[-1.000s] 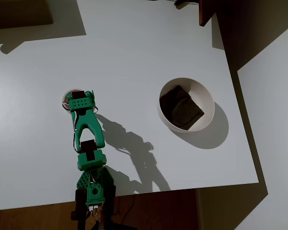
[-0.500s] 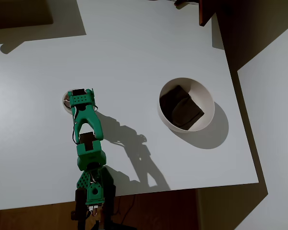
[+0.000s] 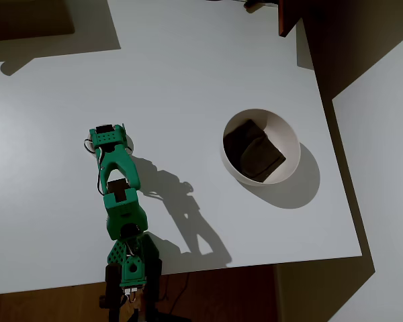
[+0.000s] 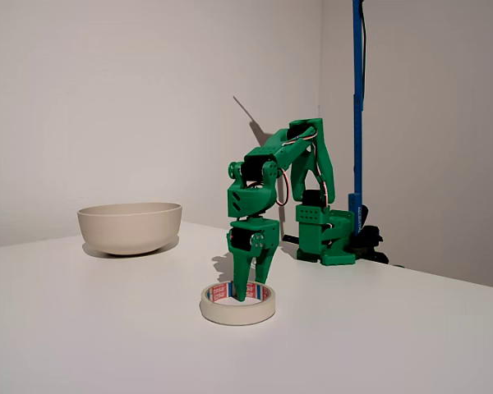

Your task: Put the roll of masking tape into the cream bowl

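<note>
Since a second ago the green arm [image 3: 117,194] has shifted slightly up and to the left in the overhead view, so its head now covers nearly all of the roll of masking tape [image 4: 237,304], where a wider arc of the ring showed before. In the fixed view the tool [image 4: 248,289] points straight down with its fingertips [image 4: 251,287] apart astride the ring's far wall, one inside and one outside; whether they press it cannot be told. The tape lies flat on the white table [image 3: 188,80], a smooth cream band with red and blue print on its inner core, too small to read. The cream bowl [image 3: 261,146] stands well apart, to the right from above. The overhead view shows a dark brown square pad [image 3: 254,151] inside it; the fixed view shows just its smooth rounded wall [image 4: 130,227].
</note>
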Tool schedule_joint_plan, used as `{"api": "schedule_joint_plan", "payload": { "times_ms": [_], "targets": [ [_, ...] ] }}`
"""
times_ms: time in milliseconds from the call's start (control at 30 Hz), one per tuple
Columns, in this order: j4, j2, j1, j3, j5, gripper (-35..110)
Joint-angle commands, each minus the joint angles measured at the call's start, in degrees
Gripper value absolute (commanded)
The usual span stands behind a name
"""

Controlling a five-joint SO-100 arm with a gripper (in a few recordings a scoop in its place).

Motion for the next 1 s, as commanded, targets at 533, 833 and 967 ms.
{"api": "schedule_joint_plan", "payload": {
  "times_ms": [533, 833, 967],
  "targets": [
    [-0.8, 10.4, -1.3, -1.5, 0.4, -8],
    [6.4, 37.3, 2.4, -1.5, 1.1, -8],
    [11.8, 50.2, 5.4, -1.4, 1.6, -8]
  ]
}}
